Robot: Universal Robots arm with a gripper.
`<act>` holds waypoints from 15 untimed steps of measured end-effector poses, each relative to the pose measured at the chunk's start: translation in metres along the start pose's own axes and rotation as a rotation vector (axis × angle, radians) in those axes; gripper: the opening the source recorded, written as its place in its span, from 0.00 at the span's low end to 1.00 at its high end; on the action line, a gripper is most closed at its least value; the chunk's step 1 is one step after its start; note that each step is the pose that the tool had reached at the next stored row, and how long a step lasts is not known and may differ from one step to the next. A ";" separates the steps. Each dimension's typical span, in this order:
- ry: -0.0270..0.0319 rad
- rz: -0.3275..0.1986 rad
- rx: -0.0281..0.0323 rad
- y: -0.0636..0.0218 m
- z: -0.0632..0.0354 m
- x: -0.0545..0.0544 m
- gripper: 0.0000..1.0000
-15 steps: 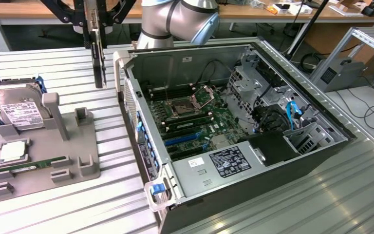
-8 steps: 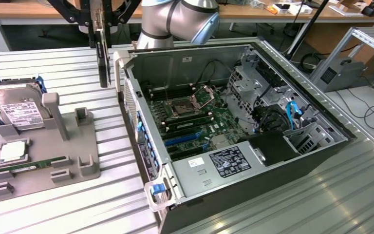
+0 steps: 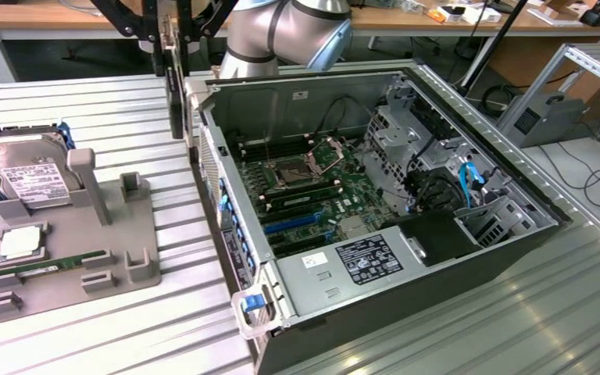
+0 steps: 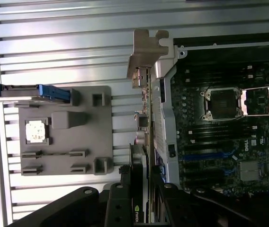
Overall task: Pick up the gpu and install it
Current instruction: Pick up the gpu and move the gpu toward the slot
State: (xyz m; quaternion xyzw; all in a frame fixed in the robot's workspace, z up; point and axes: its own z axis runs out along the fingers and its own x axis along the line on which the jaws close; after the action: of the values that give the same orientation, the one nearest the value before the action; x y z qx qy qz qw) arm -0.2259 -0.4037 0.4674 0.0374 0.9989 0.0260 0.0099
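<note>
The gpu (image 3: pixel 178 105) hangs on edge, dark and thin, held from above by my gripper (image 3: pixel 175 43), which is shut on it. It hovers just outside the open computer case's (image 3: pixel 208 148) wall on the exterior view's left, above the slatted table. In the wrist view the gpu (image 4: pixel 138 165) runs edge-on away from my gripper (image 4: pixel 141 205), its silver bracket (image 4: pixel 145 49) at the far end beside the case rim. The motherboard (image 3: pixel 311 187) with its blue and black slots lies open inside the case, to the side of the card.
A grey fixture tray (image 3: pixel 123 250) on the exterior view's left holds a silver hard drive (image 3: pixel 31 181), a processor chip (image 3: pixel 21 244) and a green memory stick (image 3: pixel 58 264). Drive cages and cables (image 3: pixel 456 183) fill the case's far side. A power supply (image 3: pixel 368 262) sits at its near end.
</note>
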 end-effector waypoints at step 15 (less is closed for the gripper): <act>0.0004 0.000 0.0001 0.0012 0.0003 -0.017 0.27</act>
State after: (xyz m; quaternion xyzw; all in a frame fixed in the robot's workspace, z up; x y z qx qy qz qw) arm -0.2090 -0.4038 0.4674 0.0374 0.9989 0.0259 0.0097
